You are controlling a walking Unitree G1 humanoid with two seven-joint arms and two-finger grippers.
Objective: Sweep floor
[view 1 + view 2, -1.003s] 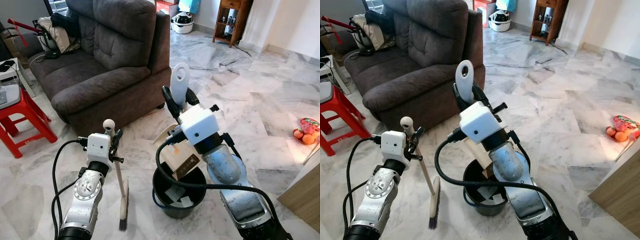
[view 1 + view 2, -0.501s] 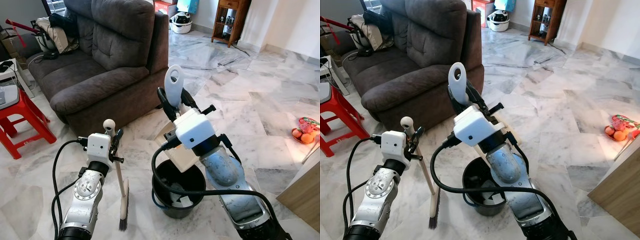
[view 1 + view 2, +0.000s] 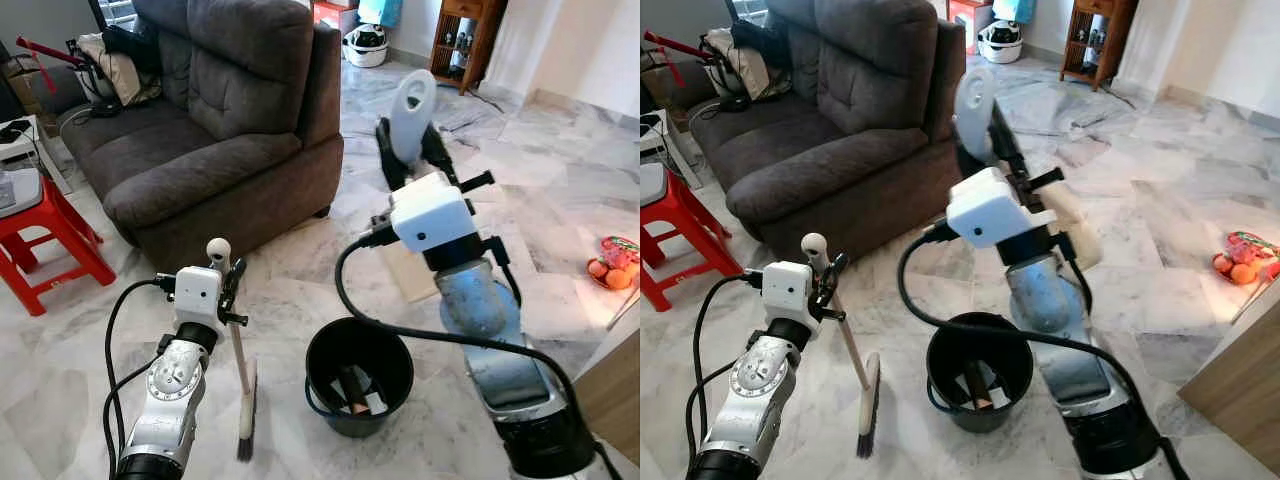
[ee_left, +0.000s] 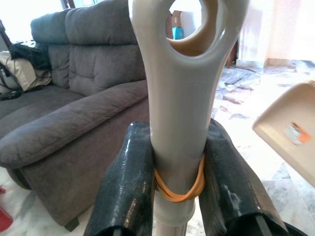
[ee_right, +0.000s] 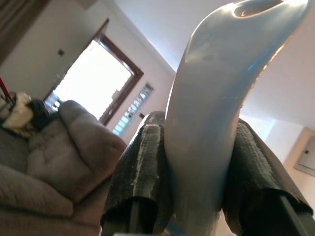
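Beside the black bucket [image 3: 358, 387], the broom [image 3: 240, 370] is pinched upright in the left gripper [image 3: 226, 285] jaws; above it, the dustpan [image 3: 412, 115] handle is clamped by the right gripper [image 3: 412, 150].

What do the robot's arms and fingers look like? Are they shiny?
Yes, a bit. Both arms are silvery metal, and the right one looks speckled grey. Each wrist has a white boxy block with small black knobs. A thick black cable loops beside each arm. The left gripper and right gripper each have two long black fingers, which look rough and a little glittery up close.
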